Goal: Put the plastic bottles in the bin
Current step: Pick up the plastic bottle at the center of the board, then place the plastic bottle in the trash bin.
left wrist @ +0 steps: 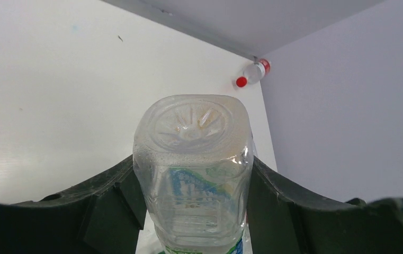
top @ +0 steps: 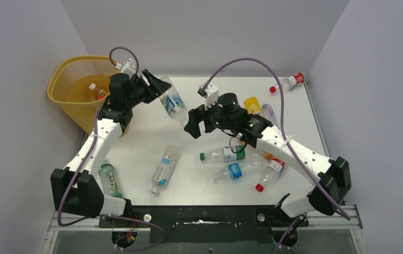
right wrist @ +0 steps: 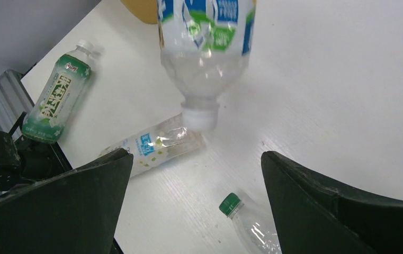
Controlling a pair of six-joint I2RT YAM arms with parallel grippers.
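My left gripper point(top: 162, 89) is shut on a clear plastic bottle point(top: 173, 103) with a blue and green label, held tilted above the table just right of the yellow bin point(top: 61, 84). In the left wrist view the bottle's base point(left wrist: 194, 132) faces the camera, with a finger point(left wrist: 117, 185) pressed on either side. My right gripper point(top: 195, 127) is open and empty, just right of that bottle. Its wrist view shows the held bottle point(right wrist: 204, 47) hanging with its white cap down. Two bottles point(top: 96, 92) lie inside the bin.
On the table lie a green-label bottle point(top: 109, 180), a blue-label clear one point(top: 164, 169), a green-capped one point(top: 223, 154), another blue-label one point(top: 236, 170), a red-capped one point(top: 270, 174) and an orange one point(top: 252, 104). A red-label bottle point(top: 289, 83) lies at the far right corner.
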